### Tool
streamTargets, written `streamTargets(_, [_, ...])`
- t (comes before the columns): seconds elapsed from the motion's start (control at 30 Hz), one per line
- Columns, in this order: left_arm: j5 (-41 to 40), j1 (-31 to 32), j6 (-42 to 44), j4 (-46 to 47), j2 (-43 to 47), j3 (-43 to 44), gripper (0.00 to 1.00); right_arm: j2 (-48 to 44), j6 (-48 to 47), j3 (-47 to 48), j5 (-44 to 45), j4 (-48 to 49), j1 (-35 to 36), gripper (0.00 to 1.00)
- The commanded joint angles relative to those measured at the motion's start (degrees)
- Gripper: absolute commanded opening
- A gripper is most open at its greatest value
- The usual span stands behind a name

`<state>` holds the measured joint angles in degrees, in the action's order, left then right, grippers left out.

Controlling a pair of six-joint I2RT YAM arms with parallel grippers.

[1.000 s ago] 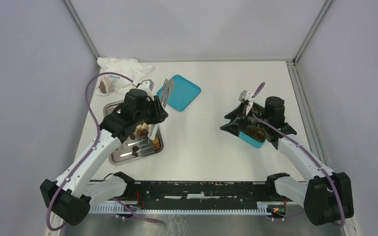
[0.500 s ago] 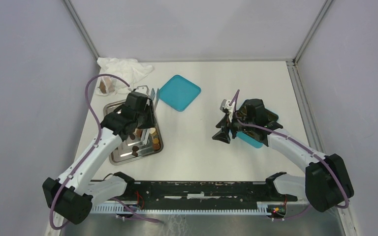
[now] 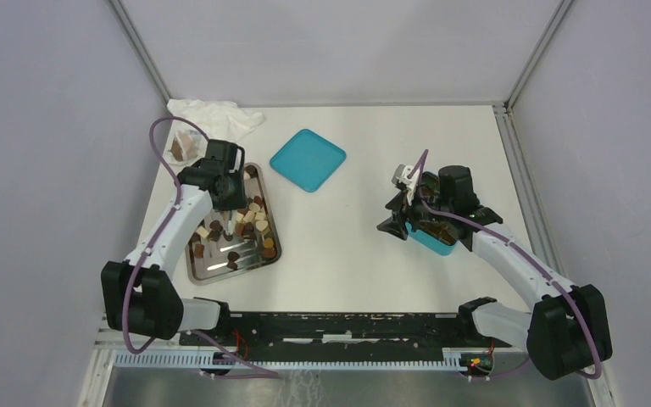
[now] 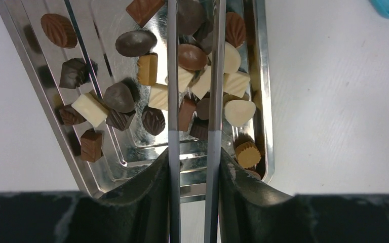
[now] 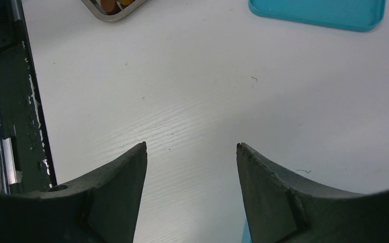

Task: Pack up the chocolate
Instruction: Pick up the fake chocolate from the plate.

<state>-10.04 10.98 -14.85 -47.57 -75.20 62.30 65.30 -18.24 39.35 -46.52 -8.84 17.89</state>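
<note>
Several small chocolates (image 3: 250, 219), dark brown, light brown and cream-white, lie in a steel tray (image 3: 220, 273) at the left. My left gripper (image 3: 225, 197) is shut on steel tongs (image 3: 230, 227) that point down into the tray. In the left wrist view the left gripper (image 4: 193, 152) holds the two tong blades (image 4: 172, 76) apart, on either side of a brown oval chocolate (image 4: 191, 56) and other pieces. My right gripper (image 3: 394, 217) is open and empty, beside the teal box (image 3: 435, 239). In the right wrist view it (image 5: 191, 147) hangs over bare table.
A teal lid (image 3: 308, 159) lies flat at the back middle and shows in the right wrist view (image 5: 319, 12). A crumpled white plastic bag (image 3: 216, 117) with a brown lump (image 3: 182, 148) sits at the back left. The frame rail runs along the near edge.
My left arm swung left and back, bringing the tongs from near the teal lid down over the tray's chocolates. My right gripper turned slightly beside the teal box.
</note>
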Motion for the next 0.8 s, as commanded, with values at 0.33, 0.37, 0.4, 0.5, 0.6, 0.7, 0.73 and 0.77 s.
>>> streamTargets(0.33, [5.46, -3.30, 5.86, 3.62, -9.03, 5.59, 0.41, 0.45, -1.51, 2.39, -0.76, -0.77, -0.14, 0.71])
streamTargets(0.37, [5.51, -3.45, 6.05, 3.76, -9.39, 5.89, 0.41, 0.53, -1.53, 2.42, -0.76, -0.82, -0.16, 0.71])
streamTargets(0.4, [5.60, -3.56, 6.19, 3.86, -9.72, 6.16, 0.41, 0.66, -1.54, 2.39, -0.76, -0.77, -0.20, 0.70])
streamTargets(0.5, [5.79, -3.85, 6.46, 4.36, -10.74, 7.00, 0.41, 0.98, -1.62, 2.48, -0.76, -0.90, -0.16, 0.71])
streamTargets(0.6, [5.90, -3.96, 6.79, 4.38, -12.12, 8.13, 0.41, 1.28, -1.70, 2.42, -0.70, -1.00, -0.19, 0.71])
streamTargets(0.7, [5.90, -4.12, 6.99, 4.33, -13.06, 9.02, 0.42, 1.42, -1.80, 2.47, -0.67, -1.05, -0.13, 0.71])
streamTargets(0.73, [6.04, -4.20, 7.04, 4.33, -13.31, 9.20, 0.43, 1.53, -1.80, 2.44, -0.67, -1.07, -0.14, 0.71])
streamTargets(0.77, [6.34, -4.21, 7.14, 4.27, -13.64, 9.45, 0.43, 1.52, -1.81, 2.39, -0.70, -1.07, -0.17, 0.71])
